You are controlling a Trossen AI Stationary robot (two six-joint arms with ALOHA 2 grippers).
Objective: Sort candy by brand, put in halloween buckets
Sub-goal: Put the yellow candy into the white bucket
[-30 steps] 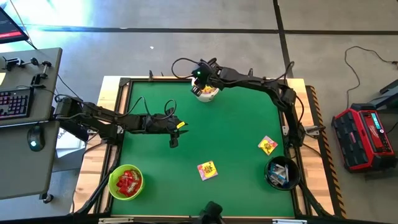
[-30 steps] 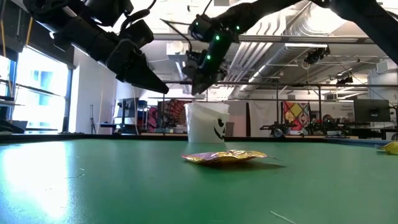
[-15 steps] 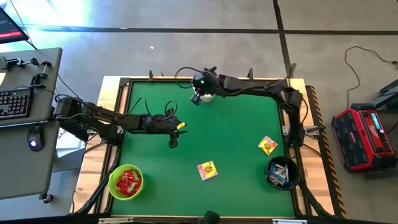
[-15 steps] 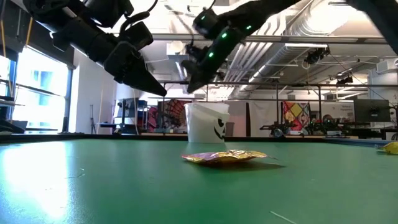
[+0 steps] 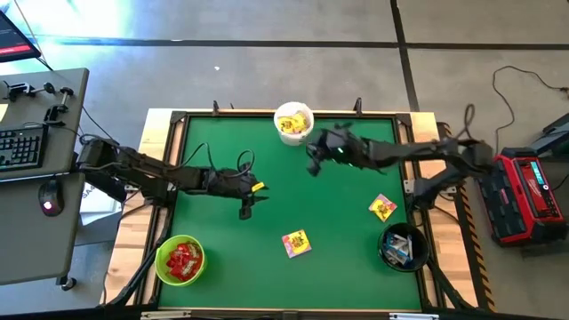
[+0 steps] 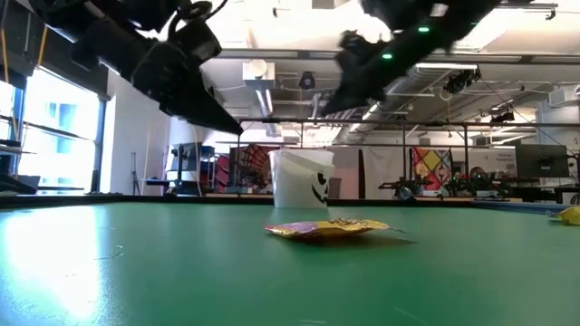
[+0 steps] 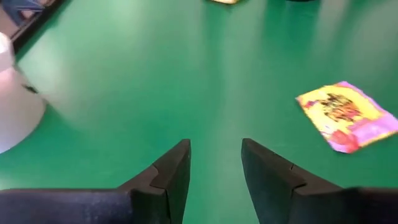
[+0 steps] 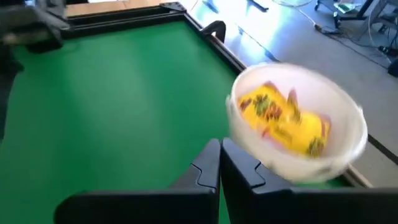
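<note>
Two yellow candy packets lie flat on the green table, one near the middle front (image 5: 297,243) (image 7: 347,116) (image 6: 328,228) and one toward the right (image 5: 383,207). The white bucket (image 5: 293,122) (image 8: 297,124) stands at the far edge with yellow packets inside. The lime green bucket (image 5: 180,260) holds red packets at the near left. The black bucket (image 5: 404,247) holds white-and-blue bars at the near right. My right gripper (image 5: 311,168) (image 8: 220,162) hangs shut and empty above the table, just near of the white bucket. My left gripper (image 5: 246,212) (image 7: 216,163) hovers open at centre left.
Raised black rails (image 5: 169,142) frame the green table. Wide bare green surface lies between the two grippers and the loose packets. A desk with a keyboard (image 5: 22,147) stands beyond the left edge, and a red case (image 5: 523,196) sits on the floor to the right.
My right gripper has shut and drawn back from over the white bucket toward the table's right and near side, staying above the table. The white bucket, hidden under it before, now shows in full with yellow packets inside.
</note>
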